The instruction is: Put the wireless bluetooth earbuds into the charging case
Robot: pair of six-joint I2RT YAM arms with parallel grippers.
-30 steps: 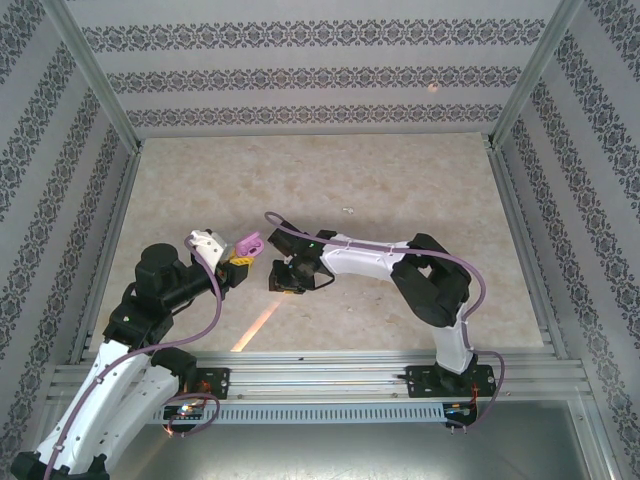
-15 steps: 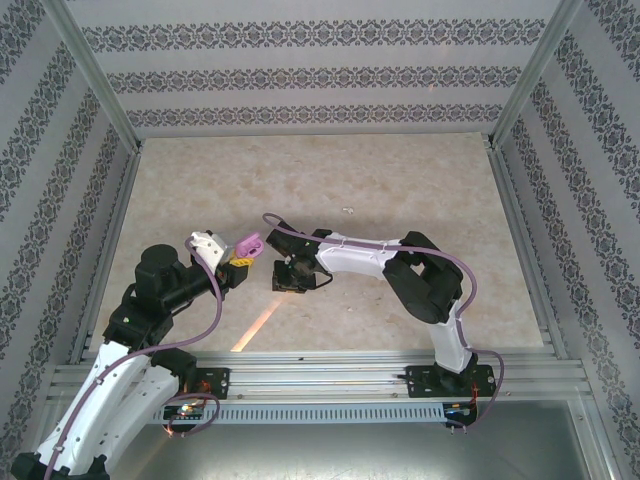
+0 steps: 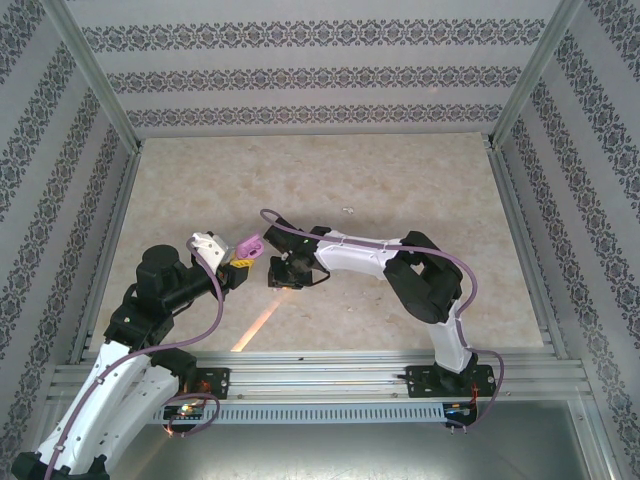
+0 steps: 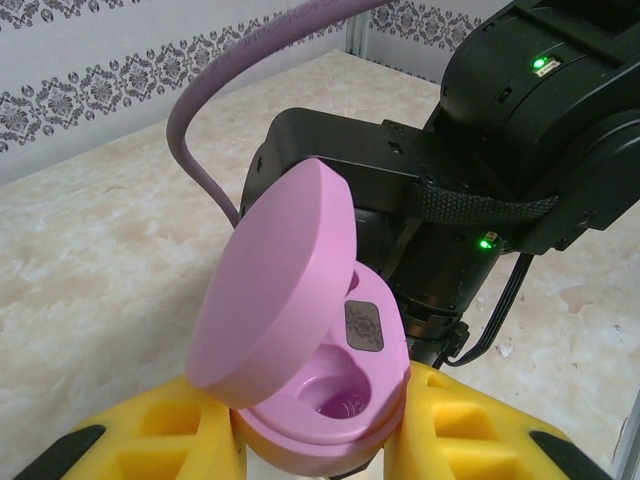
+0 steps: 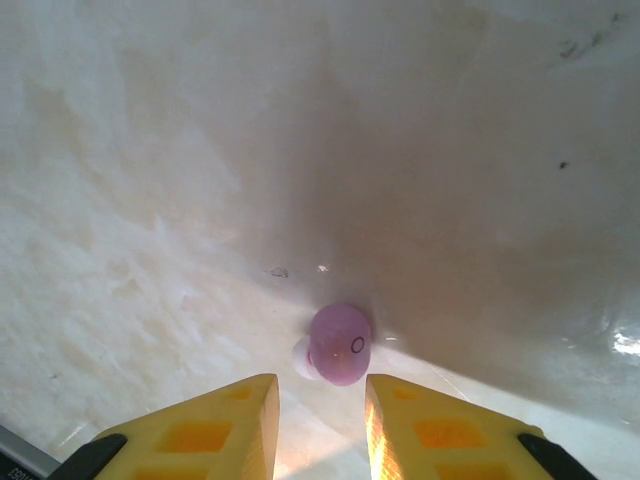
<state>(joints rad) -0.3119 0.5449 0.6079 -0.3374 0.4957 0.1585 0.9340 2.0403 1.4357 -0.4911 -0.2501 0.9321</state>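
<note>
The left pincer [image 4: 320, 440] is clenched around the open purple case [image 4: 320, 400], lid [image 4: 275, 285] tilted up. The right pincer [image 5: 320, 420] hangs over the tabletop [image 3: 400, 180] near its middle, yellow fingers [image 5: 215, 425] parted, gripping nothing. A purple earbud [image 5: 338, 345] lies just beyond them.

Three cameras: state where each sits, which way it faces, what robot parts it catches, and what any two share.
Top external: above and behind the bases, looking down on the table, both arms.
Left wrist: on the left arm, looking past its yellow fingers at the open purple case they clamp; right arm beyond.
Right wrist: faces down past its fingers at a purple earbud.
Shared: top and left wrist both show the case.
</note>
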